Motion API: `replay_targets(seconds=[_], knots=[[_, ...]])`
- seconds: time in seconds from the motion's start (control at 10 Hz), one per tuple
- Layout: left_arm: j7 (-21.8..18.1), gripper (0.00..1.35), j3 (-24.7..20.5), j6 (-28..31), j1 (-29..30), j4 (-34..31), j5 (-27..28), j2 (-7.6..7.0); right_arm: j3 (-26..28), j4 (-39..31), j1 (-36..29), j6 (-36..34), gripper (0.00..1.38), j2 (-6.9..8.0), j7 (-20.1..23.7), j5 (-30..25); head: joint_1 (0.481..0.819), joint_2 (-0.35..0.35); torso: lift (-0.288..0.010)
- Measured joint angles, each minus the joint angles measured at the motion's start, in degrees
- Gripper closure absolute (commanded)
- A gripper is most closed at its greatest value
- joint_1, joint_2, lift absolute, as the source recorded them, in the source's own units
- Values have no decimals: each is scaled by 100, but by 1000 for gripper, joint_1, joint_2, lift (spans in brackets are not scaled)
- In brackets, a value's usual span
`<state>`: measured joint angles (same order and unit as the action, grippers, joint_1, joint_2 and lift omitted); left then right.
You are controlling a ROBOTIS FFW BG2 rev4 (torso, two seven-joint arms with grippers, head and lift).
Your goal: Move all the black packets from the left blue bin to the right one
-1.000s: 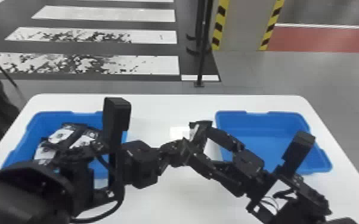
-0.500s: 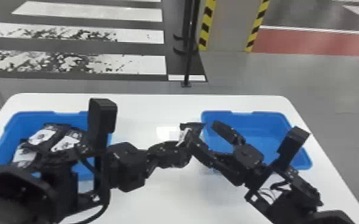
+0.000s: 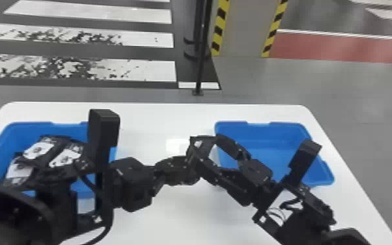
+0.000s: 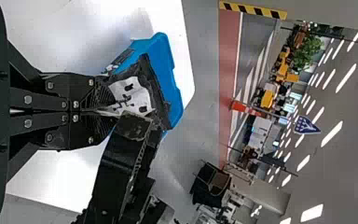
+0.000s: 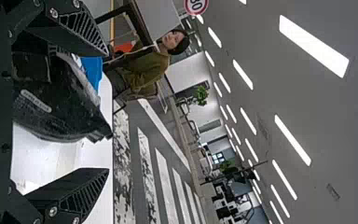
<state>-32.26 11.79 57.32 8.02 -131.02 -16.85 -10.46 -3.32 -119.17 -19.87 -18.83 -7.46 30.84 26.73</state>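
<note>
- Head view: table, both bins and the post sit further left in the picture than one second ago; the bins keep the same spacing on the table.
- Left gripper: pincer together on one packet, held above the table between the bins. It had the same place between the bins in the two earlier frames.
- Left wrist view: the two fingers lie flush against each other, pinching the packet's edge; white label exposed. A finger of the other arm's gripper crosses beside it.
- Right gripper: pincer apart, the packet between its fingers, not clamped. Half a second ago a gap showed in the head view between packet and outer finger; now the fingertip meets the packet's outline.
- Right wrist view: fingers wide apart, the packet's dark side bulging between them, nearer one finger than the other. Actual touch cannot be told.
- Left bin: several packets piled, white labels up, partly hidden by the left arm. Visible pile unchanged.
- Right bin: blue floor visible behind the right arm, same as before.
</note>
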Motion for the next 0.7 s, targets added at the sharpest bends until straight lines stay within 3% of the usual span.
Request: replay_targets(seconds=[0.2, 0.3, 0.5, 0.7], knots=[[0, 1210, -19, 7, 2, 2, -33, 1, -127, 54, 16, -121, 906, -9, 1, 242, 695, -87, -140], [2, 1210, -4, 11, 1, 3, -61, 5, -133, 151, 52, -126, 975, 7, 1, 322, 695, -87, -140], [1, 1210, 16, -6, -1, 4, -110, 8, -99, 260, 94, -96, 1277, 20, 2, 328, 695, -97, -140], [0, 1187, 11, -51, 9, 4, -120, 9, -70, 294, 90, 45, 1276, 42, 1, 317, 695, -103, -140]])
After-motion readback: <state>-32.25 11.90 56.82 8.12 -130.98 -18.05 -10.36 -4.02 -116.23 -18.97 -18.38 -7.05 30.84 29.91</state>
